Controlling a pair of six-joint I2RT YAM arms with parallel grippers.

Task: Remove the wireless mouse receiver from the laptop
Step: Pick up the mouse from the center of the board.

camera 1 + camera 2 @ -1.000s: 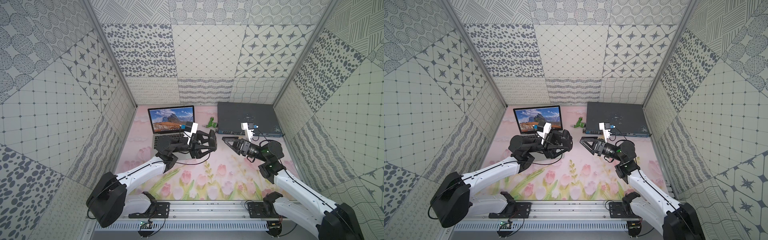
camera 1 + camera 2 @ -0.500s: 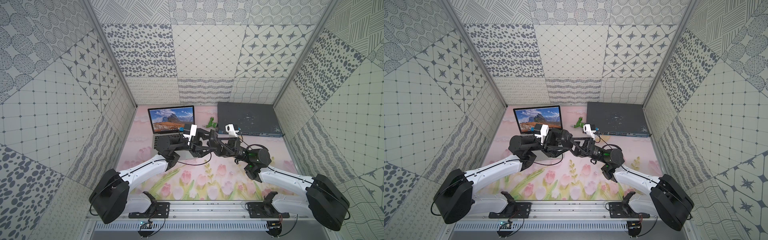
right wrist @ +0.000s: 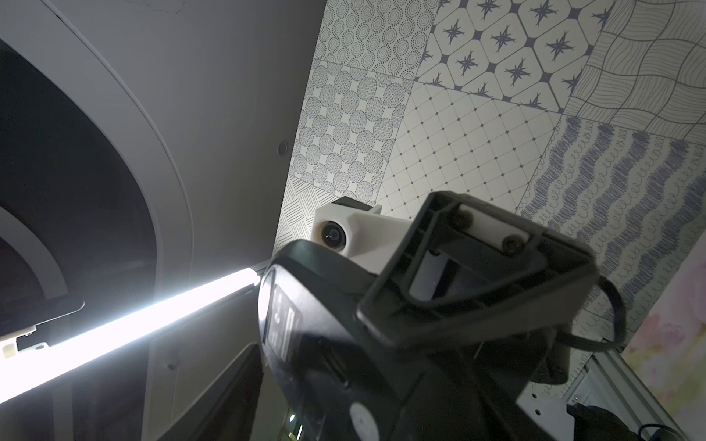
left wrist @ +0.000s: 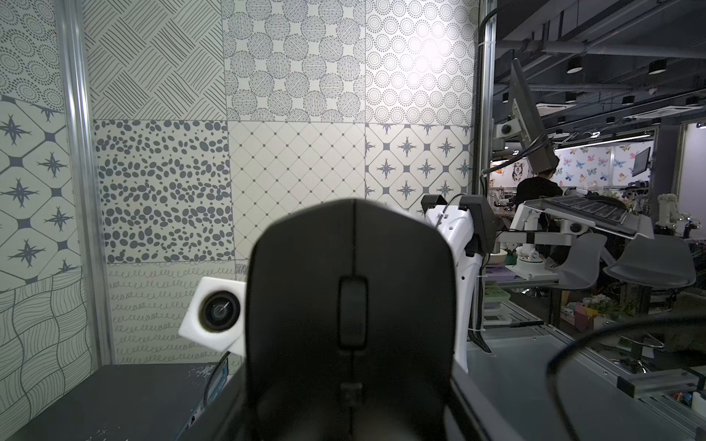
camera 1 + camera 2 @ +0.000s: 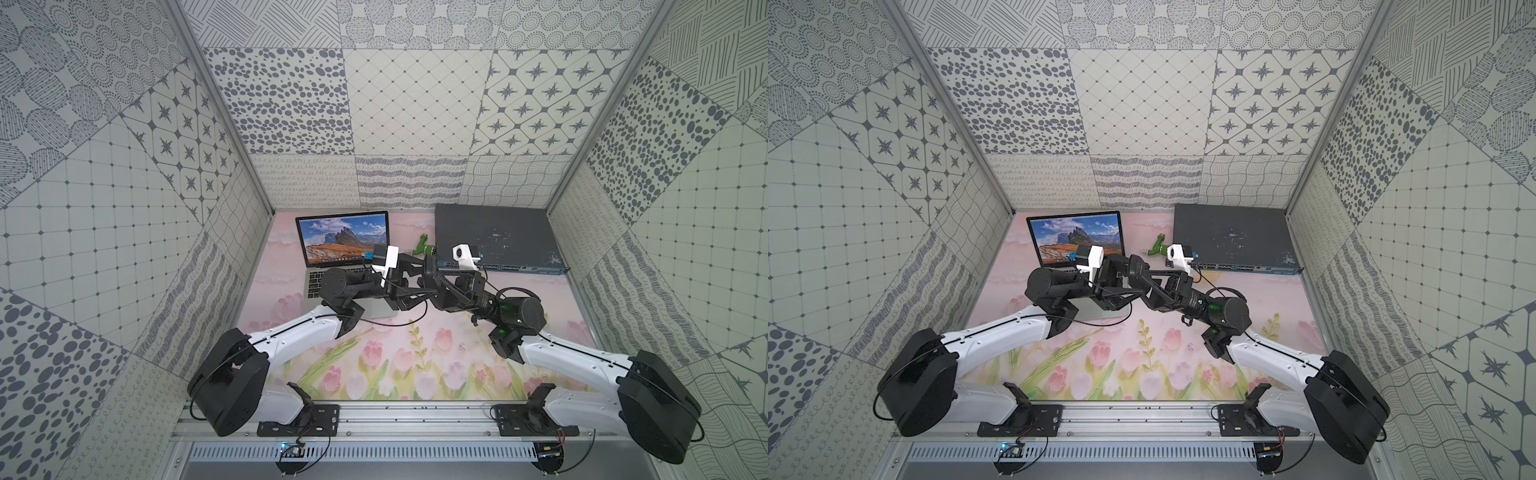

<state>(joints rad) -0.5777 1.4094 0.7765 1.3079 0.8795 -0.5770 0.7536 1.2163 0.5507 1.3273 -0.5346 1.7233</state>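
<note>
We find the left gripper (image 5: pixel 419 284) fingers (image 3: pixel 477 275) clamped on a black mouse (image 4: pixel 351 305), held above the middle of the mat (image 5: pixel 374 365). The right gripper (image 5: pixel 429 281) meets the mouse from the right; we cannot tell whether it grasps. The laptop (image 5: pixel 343 237) stands open at far left; the wireless mouse receiver is too small to locate

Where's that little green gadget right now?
In both top views the gadget lies on the mat at the back, between the laptop and the dark grey box.
</note>
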